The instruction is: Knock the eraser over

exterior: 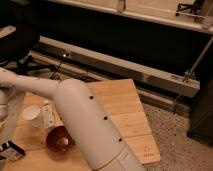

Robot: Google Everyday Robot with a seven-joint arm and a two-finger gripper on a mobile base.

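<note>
The eraser [10, 150], a small white block with a black face, lies at the table's front left corner, partly cut by the picture's edge. My white arm [85, 120] crosses the table from the bottom toward the left. The gripper [5, 120] hangs at the far left edge, just above and behind the eraser, mostly cut off.
A red bowl [59, 140] stands right of the eraser, against the arm. A white cup [32, 115] and a white bottle [48, 118] stand behind it. The wooden table [125, 110] ends at the right over speckled floor. A dark cabinet front runs behind.
</note>
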